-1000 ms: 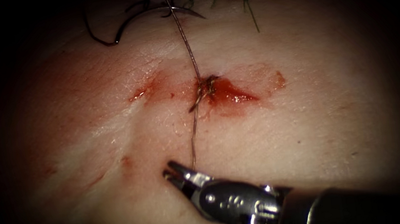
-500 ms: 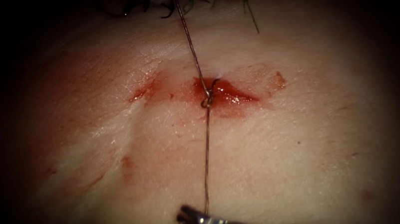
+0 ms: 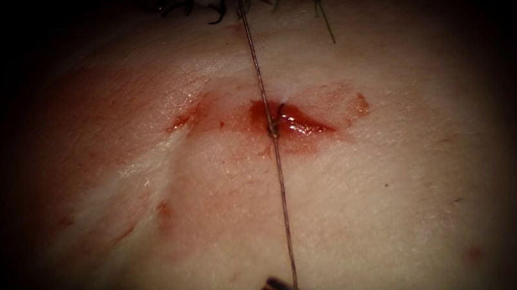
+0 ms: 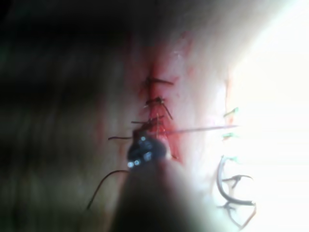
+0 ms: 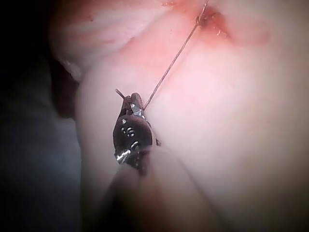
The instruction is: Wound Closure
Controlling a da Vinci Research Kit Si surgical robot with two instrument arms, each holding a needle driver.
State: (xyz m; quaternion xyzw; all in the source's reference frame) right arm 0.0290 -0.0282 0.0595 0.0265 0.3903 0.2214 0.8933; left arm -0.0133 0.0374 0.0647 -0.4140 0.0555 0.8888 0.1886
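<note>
A taut thread (image 3: 282, 194) crosses the tissue (image 3: 405, 180) from the far edge to the near edge. It passes through a small knot (image 3: 273, 128) on the cut (image 3: 298, 123). My right tool (image 3: 275, 289) sits at the near edge, shut on the thread's near end; its jaws (image 5: 133, 100) pinch the thread (image 5: 169, 67) in the right wrist view. In the left wrist view my left tool (image 4: 145, 147) is shut on the far strand (image 4: 203, 129). The curved needle (image 4: 223, 181) lies free on the tissue, held by neither tool and not in the tissue.
Red fluid (image 3: 288, 119) pools in the cut and stains the tissue to its left (image 3: 187, 115). Older stitches with dark and green cut ends (image 3: 321, 14) line the far edge. More tied stitches (image 4: 157, 101) sit beyond the left tool.
The right tool has pulled its thread end toward the near edge. The loose loops at the cut have drawn down into a tight knot. The needle slid toward the far edge.
</note>
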